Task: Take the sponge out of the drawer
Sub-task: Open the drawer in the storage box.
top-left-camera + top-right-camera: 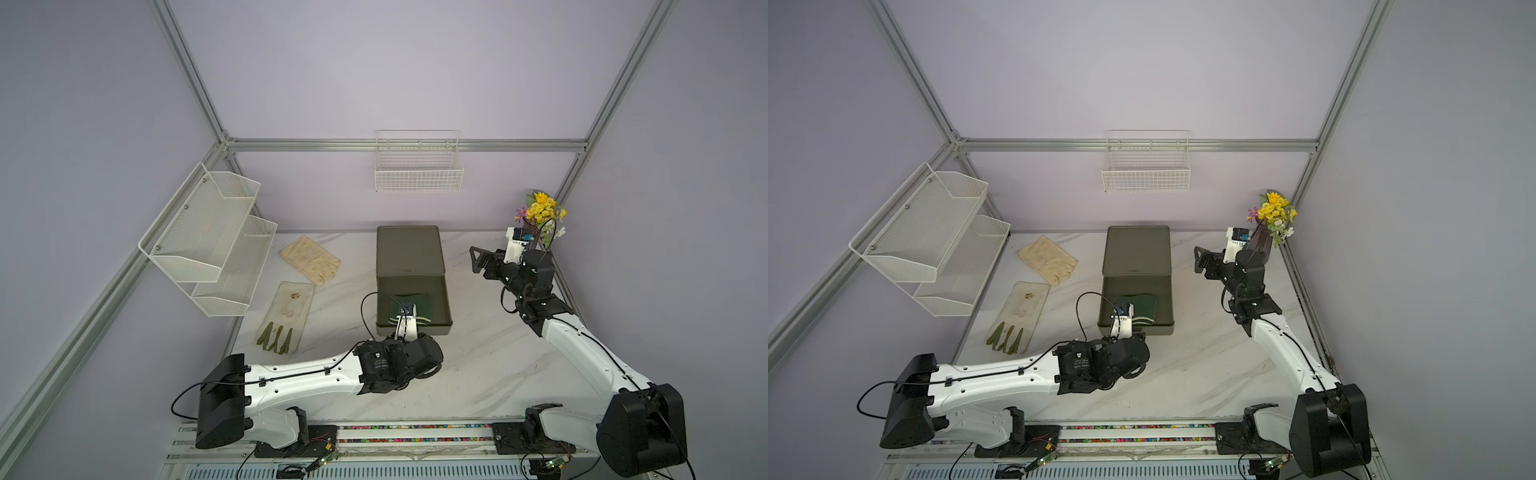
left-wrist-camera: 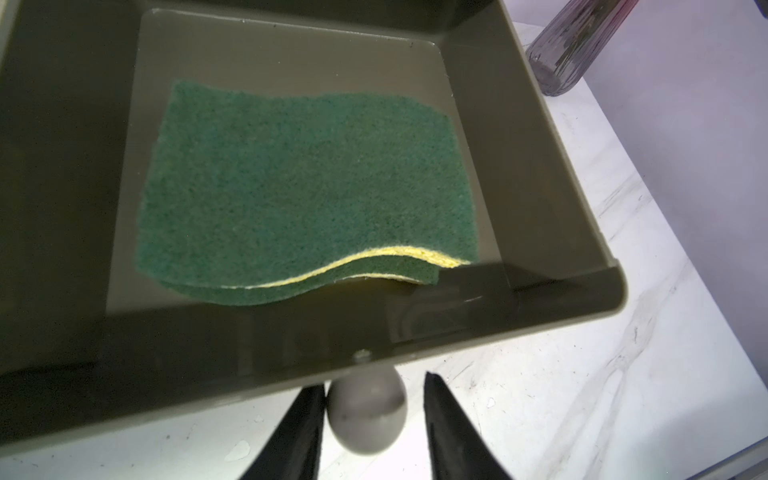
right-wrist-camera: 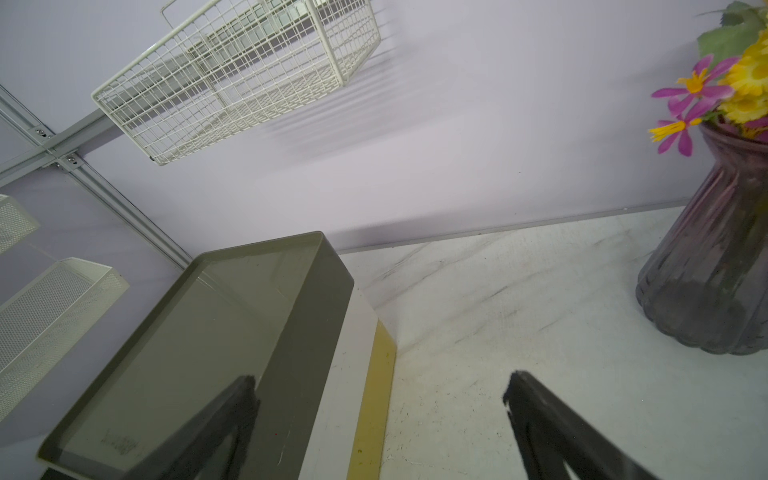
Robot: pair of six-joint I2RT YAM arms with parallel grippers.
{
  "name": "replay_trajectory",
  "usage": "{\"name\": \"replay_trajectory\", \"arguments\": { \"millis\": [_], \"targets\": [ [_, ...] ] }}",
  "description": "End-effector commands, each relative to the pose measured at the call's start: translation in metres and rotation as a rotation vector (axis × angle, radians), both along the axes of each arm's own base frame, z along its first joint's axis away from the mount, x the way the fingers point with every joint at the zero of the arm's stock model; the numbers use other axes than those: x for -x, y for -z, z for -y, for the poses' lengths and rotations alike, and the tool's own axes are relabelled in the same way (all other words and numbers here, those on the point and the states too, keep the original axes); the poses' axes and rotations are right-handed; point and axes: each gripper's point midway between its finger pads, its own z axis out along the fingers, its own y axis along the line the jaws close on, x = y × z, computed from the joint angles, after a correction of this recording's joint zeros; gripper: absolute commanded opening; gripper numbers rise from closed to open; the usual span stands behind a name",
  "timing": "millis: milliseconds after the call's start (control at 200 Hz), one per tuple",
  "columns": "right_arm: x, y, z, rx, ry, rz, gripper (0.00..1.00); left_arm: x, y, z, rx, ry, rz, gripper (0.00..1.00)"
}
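At frame centre in a top view, the open drawer (image 1: 444, 299) holds the green sponge (image 1: 422, 303). The left gripper (image 2: 374, 380) is slightly parted around the knob (image 2: 368, 411); the right gripper (image 3: 380, 376) is wide, empty.

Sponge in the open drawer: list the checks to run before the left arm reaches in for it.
1. Drawer pulled out: ok. The drawer stands open, its floor exposed.
2. Sponge reachable: ok. The sponge lies flat, green side up, with nothing on it.
3. Left fingers clear of the knob: not ok. The knob sits between them, close against one finger, with a gap to the other.
4. Right gripper out of the way: ok. It is open and empty beside the cabinet, away from the drawer's opening.
5. Single sponge: cannot tell. A second green layer shows under the yellow edge.
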Motion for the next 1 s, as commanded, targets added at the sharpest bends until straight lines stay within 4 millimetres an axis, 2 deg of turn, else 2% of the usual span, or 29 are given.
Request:
{"name": "replay_trajectory", "arguments": {
  "millis": [0,50,270,620,785,895,995],
  "targets": [
    [0.001,0.010,-0.003,-0.002,-0.009,-0.027,0.97,-0.001,-0.013,0.001,0.043,-0.013,0.022,0.53],
    [0.001,0.011,-0.004,-0.002,-0.012,-0.029,0.97,-0.001,-0.014,0.000,0.044,-0.013,0.024,0.58],
    [0.000,0.013,-0.005,0.002,-0.016,-0.038,0.97,0.004,-0.031,0.001,0.074,0.033,0.027,0.66],
    [-0.002,0.016,-0.006,0.006,-0.019,-0.046,0.97,0.018,-0.102,-0.009,0.067,0.170,0.068,0.84],
    [-0.003,0.017,-0.007,0.006,-0.022,-0.050,0.97,0.015,-0.134,-0.007,-0.030,0.230,0.132,1.00],
    [-0.003,0.018,-0.008,0.007,-0.025,-0.056,0.97,0.010,-0.147,-0.007,-0.096,0.250,0.176,1.00],
    [-0.002,0.014,-0.011,0.011,-0.046,-0.053,0.97,0.002,-0.150,-0.009,-0.109,0.242,0.189,1.00]
  ]
}}
